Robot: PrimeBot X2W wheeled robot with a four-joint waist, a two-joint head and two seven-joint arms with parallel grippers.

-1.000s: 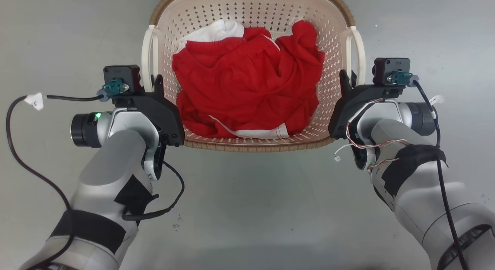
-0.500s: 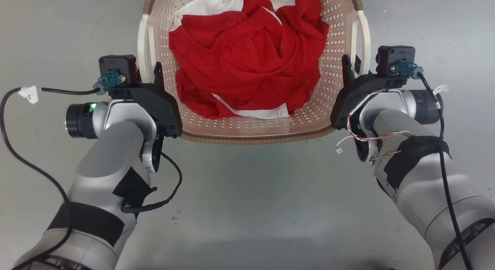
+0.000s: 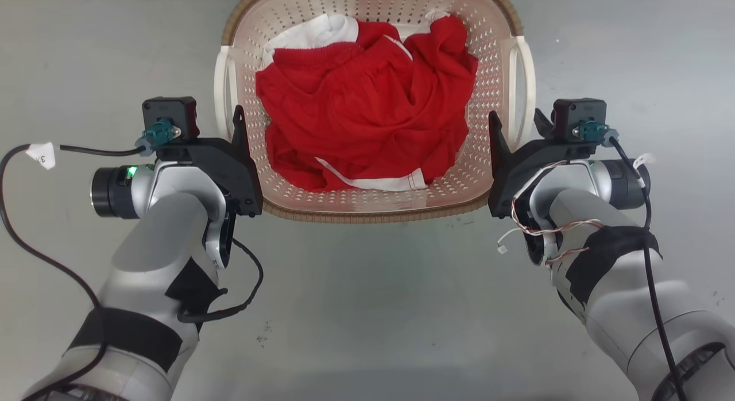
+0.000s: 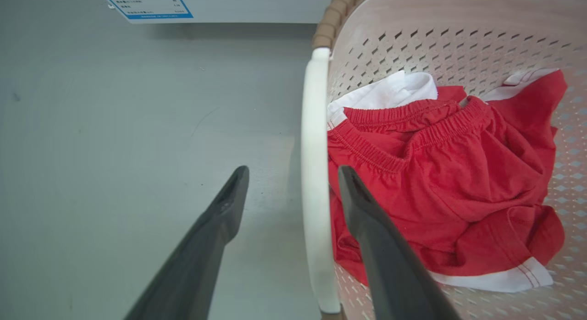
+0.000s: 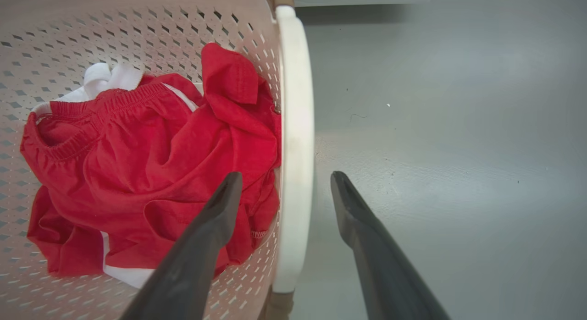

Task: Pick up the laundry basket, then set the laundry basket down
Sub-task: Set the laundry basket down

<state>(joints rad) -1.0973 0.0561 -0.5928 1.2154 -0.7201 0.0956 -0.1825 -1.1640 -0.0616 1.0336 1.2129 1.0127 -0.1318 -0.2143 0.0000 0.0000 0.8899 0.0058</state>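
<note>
Basket (image 3: 367, 199) on floor (image 3: 367, 309), centred between arms, red clothes (image 3: 367, 114) inside. Likely step: release both handles. To do well: keep both sides fully open; draw fingers clear of the handles without snagging or dragging the basket.

Left jaws: spread, astride left handle (image 4: 314, 173); outer finger over floor, inner finger inside basket beside clothes; contact unclear.

Right jaws: spread likewise, astride right handle (image 5: 296, 150), gripping nothing.

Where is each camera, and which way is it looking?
Head view: on the head, looking down at the basket; left arm, right arm show.
Left wrist view: on the left wrist, looking along the left gripper, open around a white handle.
Right wrist view: likewise along the right gripper.
All share the red clothes.
</note>
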